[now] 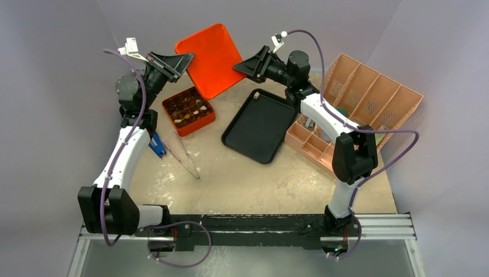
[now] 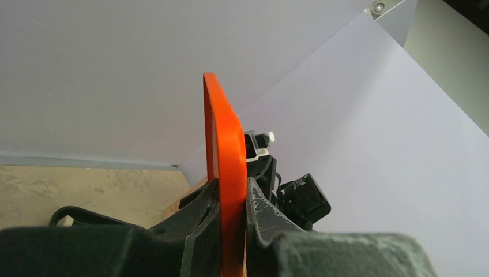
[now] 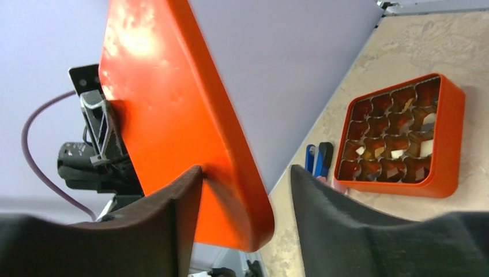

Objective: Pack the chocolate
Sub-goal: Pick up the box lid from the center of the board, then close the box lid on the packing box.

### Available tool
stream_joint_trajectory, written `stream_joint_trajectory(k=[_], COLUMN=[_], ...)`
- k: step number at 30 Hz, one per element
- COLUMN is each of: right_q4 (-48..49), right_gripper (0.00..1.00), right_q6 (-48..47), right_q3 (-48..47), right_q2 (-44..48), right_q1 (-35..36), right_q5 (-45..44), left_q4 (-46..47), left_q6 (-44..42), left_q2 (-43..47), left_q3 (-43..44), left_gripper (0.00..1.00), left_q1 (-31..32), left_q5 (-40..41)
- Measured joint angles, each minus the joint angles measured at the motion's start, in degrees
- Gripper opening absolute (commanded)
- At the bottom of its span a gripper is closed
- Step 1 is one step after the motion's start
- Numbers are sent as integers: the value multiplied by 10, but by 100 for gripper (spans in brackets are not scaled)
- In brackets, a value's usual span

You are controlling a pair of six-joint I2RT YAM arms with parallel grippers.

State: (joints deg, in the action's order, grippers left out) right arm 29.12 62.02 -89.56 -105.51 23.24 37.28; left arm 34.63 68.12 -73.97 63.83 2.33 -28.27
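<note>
ME: Pale lilac walls on three sides, and under my arms a mottled beige table (image 1: 242, 179). The biggest thing in play is the orange lid (image 1: 210, 57), held up off the table at the far side. My left pincer (image 1: 187, 59) is clamped on its left edge. My right pincer (image 1: 237, 67) straddles the right edge with its jaws apart, one finger on the lid and a gap at the other.

VISITOR: And the packing?

ME: Mostly done, I judge. The black tray (image 1: 259, 138) in the middle is bare but for one small piece (image 1: 255, 97) at its far corner. The chocolate (image 1: 190, 109) sits in the cells of the orange box (image 1: 202, 123), just left of the tray. What's left is that stray piece, perhaps, then the lid onto the box.

VISITOR: Do your wrist cameras add anything?

ME: The left one shows the lid edge-on, pinched tight, which the overhead can't settle. The right one shows the gap at my finger and looks into the box, where there are brown and cream pieces and some cells I can't read. Only the overhead lays out tray, box and lid together.
</note>
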Motion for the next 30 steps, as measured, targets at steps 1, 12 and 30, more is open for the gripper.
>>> stream_joint_trajectory(k=[1, 12, 30], right_q4=[3, 67, -58], right_gripper=[41, 0, 0], right_q6=[2, 54, 7], right_q3=[-2, -2, -222], right_q2=[-2, -25, -250], right_q1=[0, -3, 94], right_q5=[1, 11, -139], left_q4=[-3, -257, -591], left_q6=[-3, -132, -264], left_q2=[0, 6, -35], left_q3=[0, 32, 221], left_gripper=[0, 56, 70], left_q1=[0, -3, -9], left_q5=[0, 111, 520])
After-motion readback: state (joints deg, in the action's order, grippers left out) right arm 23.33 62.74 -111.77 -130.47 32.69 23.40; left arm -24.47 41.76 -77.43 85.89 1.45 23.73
